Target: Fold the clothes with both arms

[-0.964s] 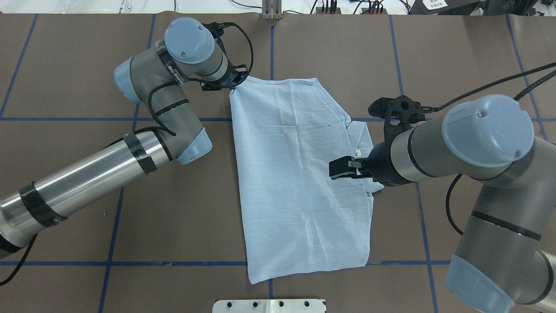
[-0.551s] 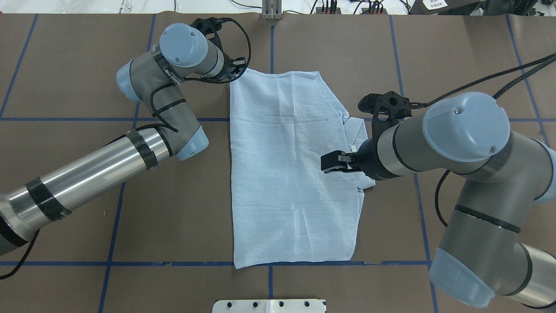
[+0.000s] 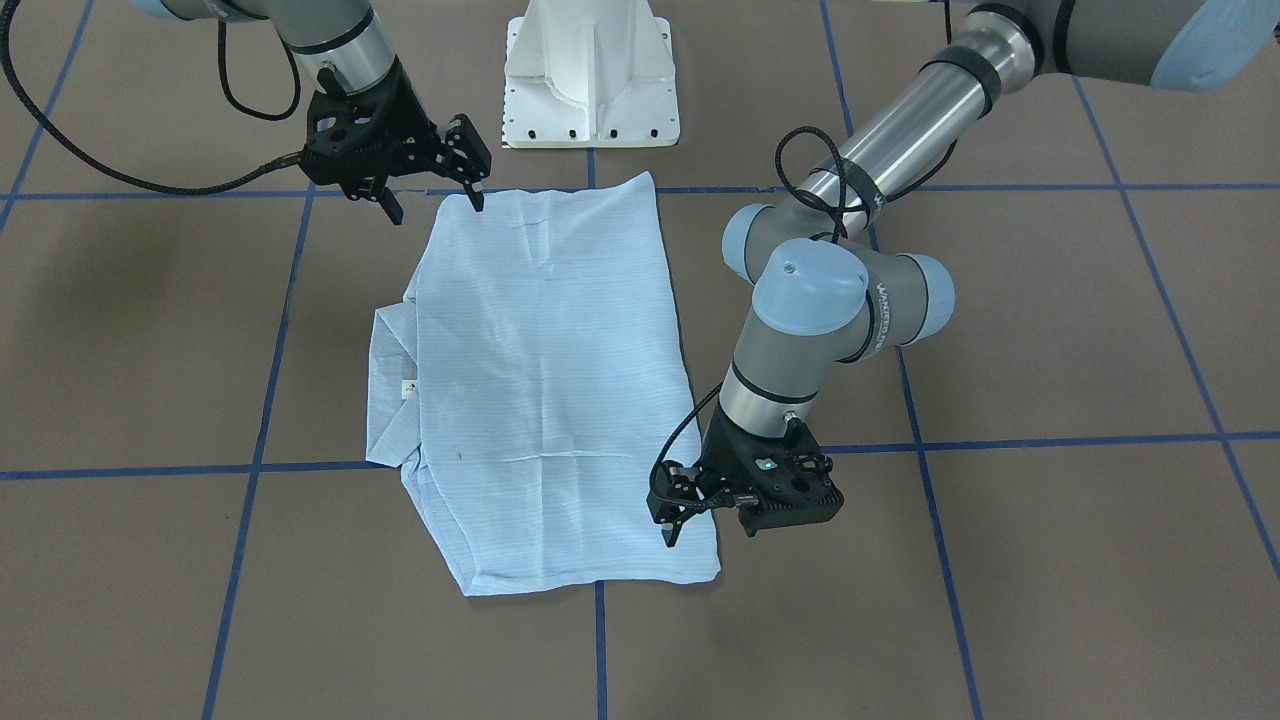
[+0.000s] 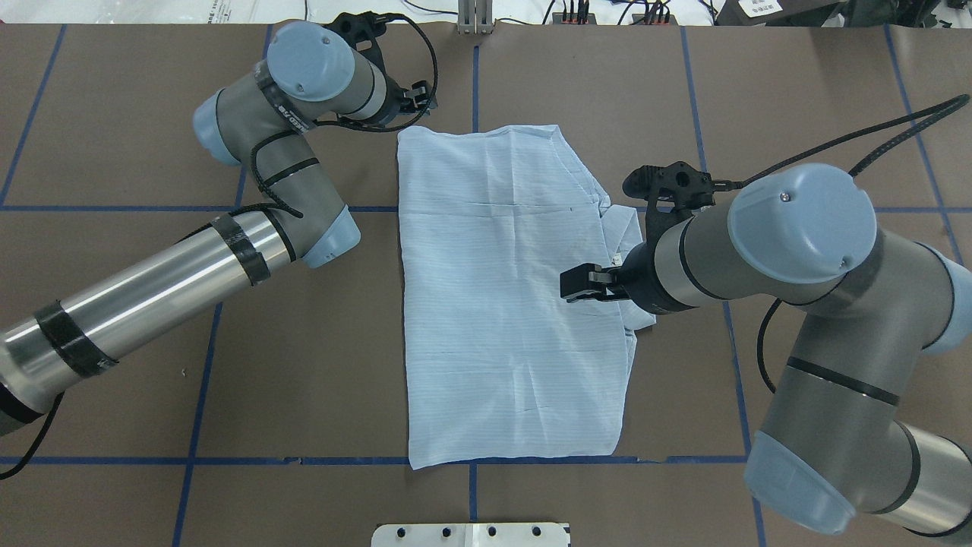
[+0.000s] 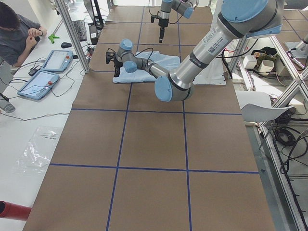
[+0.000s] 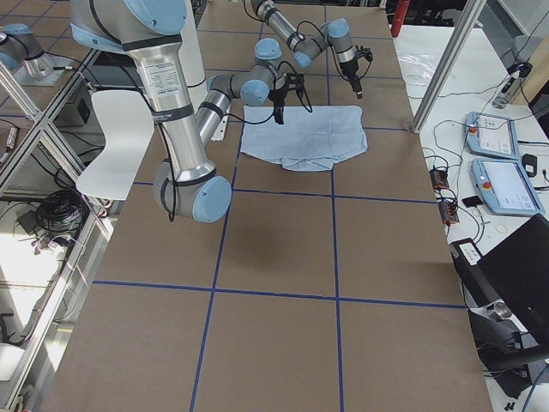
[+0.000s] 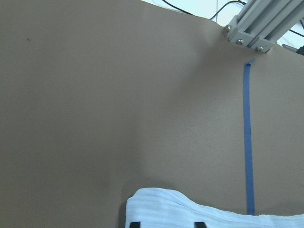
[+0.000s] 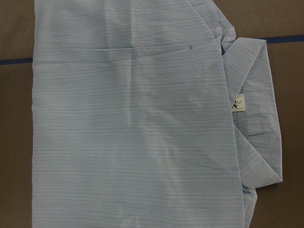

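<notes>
shirt (image 4: 501, 304) flat, spread fingers (image 3: 472, 165) beside corners

Light-blue fine-striped shirt (image 4: 501, 304) on blue-gridded brown table (image 4: 114, 114).

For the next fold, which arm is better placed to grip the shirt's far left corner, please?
Likely left: the left gripper sits beside that shirt corner; the right gripper hangs higher up.
</notes>
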